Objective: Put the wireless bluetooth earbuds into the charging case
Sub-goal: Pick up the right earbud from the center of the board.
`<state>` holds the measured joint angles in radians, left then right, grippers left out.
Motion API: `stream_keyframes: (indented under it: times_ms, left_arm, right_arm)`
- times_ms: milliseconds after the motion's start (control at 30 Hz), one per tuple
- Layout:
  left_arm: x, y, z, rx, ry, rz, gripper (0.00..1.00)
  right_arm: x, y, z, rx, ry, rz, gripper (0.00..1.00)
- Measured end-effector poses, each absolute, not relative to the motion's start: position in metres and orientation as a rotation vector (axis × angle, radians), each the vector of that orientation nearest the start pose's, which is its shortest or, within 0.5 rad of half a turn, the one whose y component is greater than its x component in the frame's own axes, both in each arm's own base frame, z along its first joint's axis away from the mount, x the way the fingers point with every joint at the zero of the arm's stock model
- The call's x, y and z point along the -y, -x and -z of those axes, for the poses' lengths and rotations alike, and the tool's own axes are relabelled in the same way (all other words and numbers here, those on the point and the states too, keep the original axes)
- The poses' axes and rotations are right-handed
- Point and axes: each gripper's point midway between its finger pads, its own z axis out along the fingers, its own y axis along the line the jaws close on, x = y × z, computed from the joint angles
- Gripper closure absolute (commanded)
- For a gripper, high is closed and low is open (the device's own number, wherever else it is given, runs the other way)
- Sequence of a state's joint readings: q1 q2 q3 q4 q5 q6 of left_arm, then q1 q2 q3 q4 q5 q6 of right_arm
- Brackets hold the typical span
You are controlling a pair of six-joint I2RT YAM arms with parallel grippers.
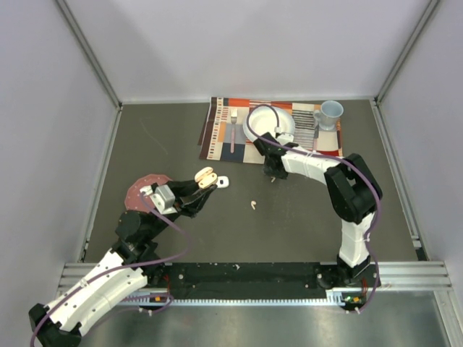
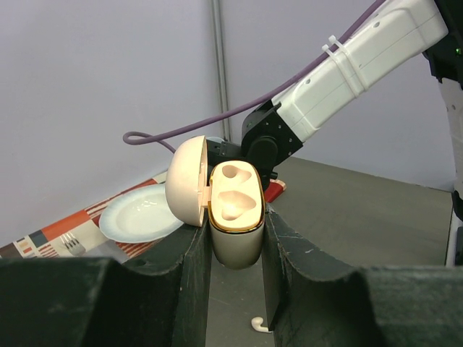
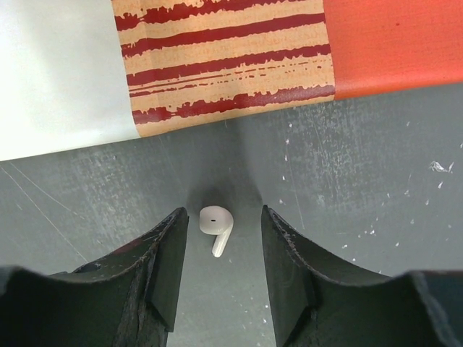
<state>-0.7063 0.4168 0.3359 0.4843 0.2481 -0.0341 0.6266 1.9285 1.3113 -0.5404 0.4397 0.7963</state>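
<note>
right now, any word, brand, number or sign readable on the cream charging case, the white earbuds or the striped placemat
None can be read. The open cream plastic charging case shows no logo, the tiny white earbud in the right wrist view bears only a dark dot, and the striped cloth placemat carries pattern alone.
</note>
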Motion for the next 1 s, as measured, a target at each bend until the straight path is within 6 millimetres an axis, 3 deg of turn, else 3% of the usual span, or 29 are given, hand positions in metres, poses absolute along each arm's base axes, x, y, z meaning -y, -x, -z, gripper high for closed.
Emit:
stream_keyframes:
  times_ms: [400, 667, 767, 1000]
  left_arm:
    - [0.209, -0.178, -0.313, -1.072, -0.61, 0.792, 1.0]
    - [0.21, -0.179, -0.311, -1.079, -0.612, 0.792, 1.0]
    - [0.211, -0.18, -0.31, -1.085, -0.613, 0.791, 1.0]
    - [0.213, -0.182, -0.307, -1.095, -0.617, 0.791, 1.0]
  right_arm:
    - [-0.206, -0.367, -0.026, -2.537, -0.332, 0.094, 0.59]
    - [-0.207, -0.367, -0.026, -2.538, -0.332, 0.093, 0.65]
    - [-0.208, -0.369, -0.025, -2.538, -0.331, 0.092, 0.73]
    - [-0.21, -0.37, -0.025, -2.536, -0.329, 0.085, 0.75]
